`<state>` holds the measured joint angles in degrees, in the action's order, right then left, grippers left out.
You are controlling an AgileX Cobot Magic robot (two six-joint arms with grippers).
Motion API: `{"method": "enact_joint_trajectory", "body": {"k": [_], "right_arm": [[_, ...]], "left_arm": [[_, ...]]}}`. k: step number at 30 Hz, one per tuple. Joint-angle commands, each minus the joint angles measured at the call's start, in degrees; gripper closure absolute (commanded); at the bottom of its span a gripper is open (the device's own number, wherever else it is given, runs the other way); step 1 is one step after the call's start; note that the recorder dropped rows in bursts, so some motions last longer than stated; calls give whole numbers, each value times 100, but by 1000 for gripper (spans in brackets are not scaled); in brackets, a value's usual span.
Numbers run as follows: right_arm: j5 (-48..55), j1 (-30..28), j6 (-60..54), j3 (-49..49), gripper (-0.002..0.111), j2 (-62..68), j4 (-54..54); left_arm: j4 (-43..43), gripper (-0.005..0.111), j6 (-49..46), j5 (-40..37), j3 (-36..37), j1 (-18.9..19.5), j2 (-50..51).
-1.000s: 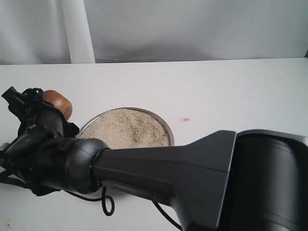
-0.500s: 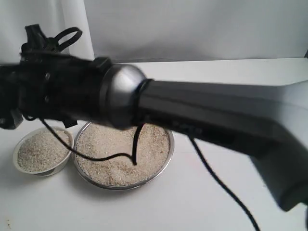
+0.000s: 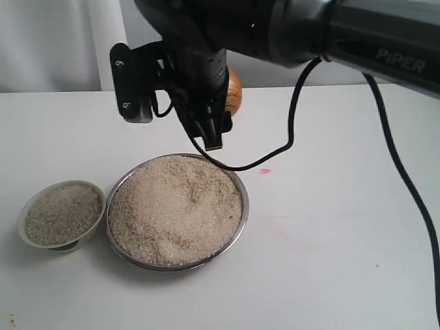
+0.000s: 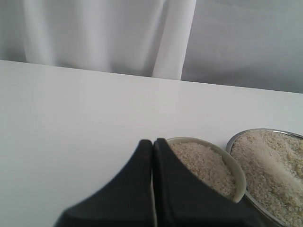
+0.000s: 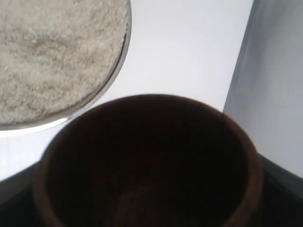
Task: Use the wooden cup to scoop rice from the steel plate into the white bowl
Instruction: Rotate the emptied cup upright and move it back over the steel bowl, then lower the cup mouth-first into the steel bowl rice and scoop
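A plain white matte tabletop (image 3: pixel 344 240) fills the scene, meeting a pale grey backdrop (image 3: pixel 309 72) along a straight far edge, with a white curtain fold (image 3: pixel 103 48) hanging at the back left. A small pink mark (image 3: pixel 265 170) sits on the surface just right of the steel plate (image 3: pixel 245 210), and a fainter pinkish smear lies nearer the front. The plate rests left of centre, filled nearly to its rim with rice (image 3: pixel 175 210). The white bowl (image 3: pixel 63 183) stands just beside it on the left, rims close to touching, and it also holds a level layer of grains. The right gripper (image 3: pixel 214 127) reaches in from the upper right and hangs in the air beyond the far rim of the plate, clamped on the wooden cup (image 3: pixel 234 93), whose reddish-brown side shows behind the dark fingers. In the right wrist view the cup (image 5: pixel 147 161) has its dark mouth towards the camera, with the plate's edge and bare white surface past it. A black cable (image 3: pixel 295 103) loops down from the arm over the tabletop. The left gripper (image 4: pixel 153 144) shows only in its own wrist view, fingers pressed together with nothing between them, well above the tabletop with the bowl (image 4: pixel 239 177) just beyond its tips and grey-white drapes (image 4: pixel 94 33) behind.
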<state>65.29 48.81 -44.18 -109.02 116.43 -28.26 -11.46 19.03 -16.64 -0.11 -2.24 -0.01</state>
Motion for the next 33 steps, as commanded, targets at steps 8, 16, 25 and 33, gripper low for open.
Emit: {"method": "enact_joint_trajectory", "body": {"k": [8, 16, 25, 33], "right_arm": [[-74, -74, -454, 1496, 108, 16, 107], [-214, 3, -379, 1528, 108, 743, 178], [-351, 225, -379, 1528, 108, 1143, 45], [-471, 319, -379, 1517, 108, 1196, 33]], "left_arm": [[5, 107, 25, 32, 11, -9, 1], [5, 107, 25, 32, 11, -9, 1], [5, 107, 25, 32, 11, -9, 1], [5, 107, 25, 32, 11, -9, 1]]}}
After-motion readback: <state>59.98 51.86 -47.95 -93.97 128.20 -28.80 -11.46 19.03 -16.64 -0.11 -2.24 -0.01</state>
